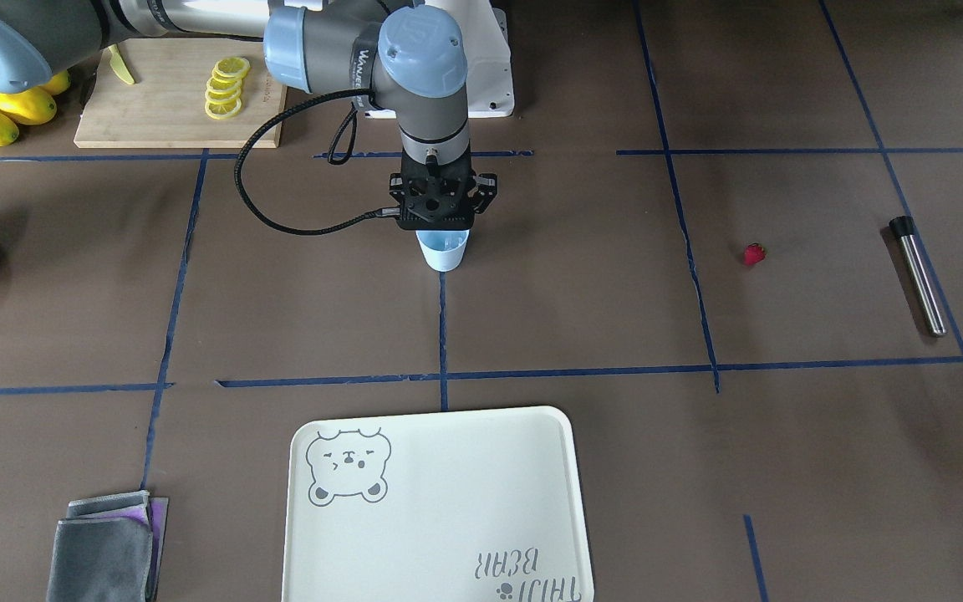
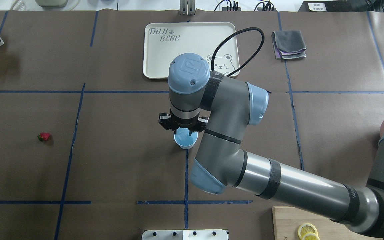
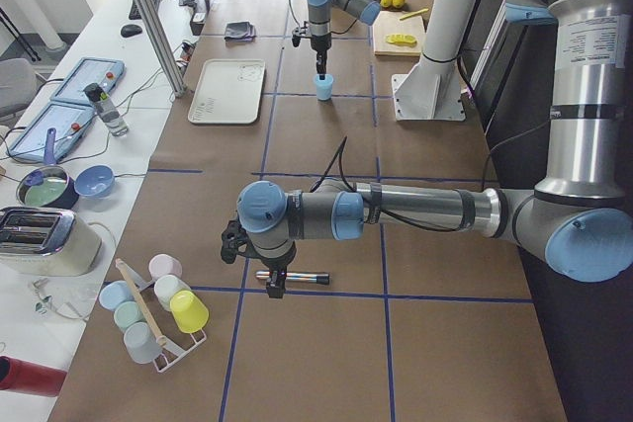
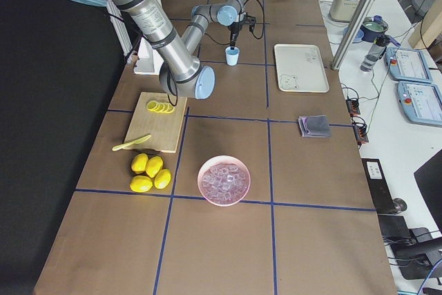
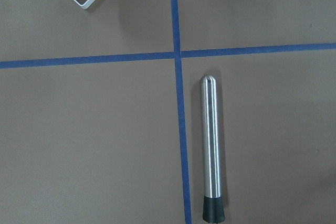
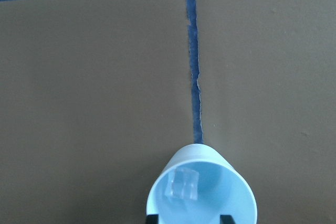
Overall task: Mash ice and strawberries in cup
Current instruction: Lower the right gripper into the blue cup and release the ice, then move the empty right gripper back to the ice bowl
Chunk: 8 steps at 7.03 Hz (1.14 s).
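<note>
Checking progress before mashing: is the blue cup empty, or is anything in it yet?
Not empty: the cup holds ice; the strawberry lies out on the table.

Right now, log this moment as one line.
right end effector: open over cup | cup: ice inside | strawberry: on table | left end effector: above muddler

We see the tabletop (image 2: 112, 150) from above, behind the robot, and from the opposite long edge, looking steeply down; both share the cup (image 1: 443, 251) and the tray (image 1: 448, 502). Two distant cameras look along it from either end. Each wrist camera looks straight down, close: one on the cup, one on a steel rod (image 5: 211, 145).
</note>
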Motion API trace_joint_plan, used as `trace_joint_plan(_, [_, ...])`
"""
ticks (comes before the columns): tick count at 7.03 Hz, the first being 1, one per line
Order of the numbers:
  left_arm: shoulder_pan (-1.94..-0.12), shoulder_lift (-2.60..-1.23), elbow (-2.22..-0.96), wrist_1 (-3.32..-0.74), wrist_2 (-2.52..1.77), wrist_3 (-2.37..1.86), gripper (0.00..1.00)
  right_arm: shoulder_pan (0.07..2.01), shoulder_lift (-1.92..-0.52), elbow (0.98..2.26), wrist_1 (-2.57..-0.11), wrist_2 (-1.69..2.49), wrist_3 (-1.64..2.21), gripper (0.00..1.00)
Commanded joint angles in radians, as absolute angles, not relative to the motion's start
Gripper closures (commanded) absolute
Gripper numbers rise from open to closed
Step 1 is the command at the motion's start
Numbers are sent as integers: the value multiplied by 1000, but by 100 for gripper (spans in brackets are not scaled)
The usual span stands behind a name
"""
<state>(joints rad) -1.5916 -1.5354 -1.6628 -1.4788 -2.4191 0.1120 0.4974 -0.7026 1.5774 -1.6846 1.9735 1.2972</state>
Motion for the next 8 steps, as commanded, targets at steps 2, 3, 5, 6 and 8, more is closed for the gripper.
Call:
trace_joint_plan(2, [-1591,-1537,-1664,-1480,-2419,113,0,514,-721,1705,-1759,1967,1296,1])
trace_joint_plan(3, [-1591,-1537,-1664,-1480,-2419,115,0,581,-767,1795,-1794,1960,1280,1])
trace_joint_plan(5, [-1591,-1540,-1667,-1480,-2419,114,0,687,-952,1958,-1795,1960,1158,1])
trace_joint_plan(6, [-1591,-1540,-1667,-1480,-2419,114,0,754,-1071,2055,-1795,1971,988,1])
trace_joint_plan(8, [-1591,-1540,-1674,-1480,-2419,112,0,886,-1282,2135,-1778,2024,776,1])
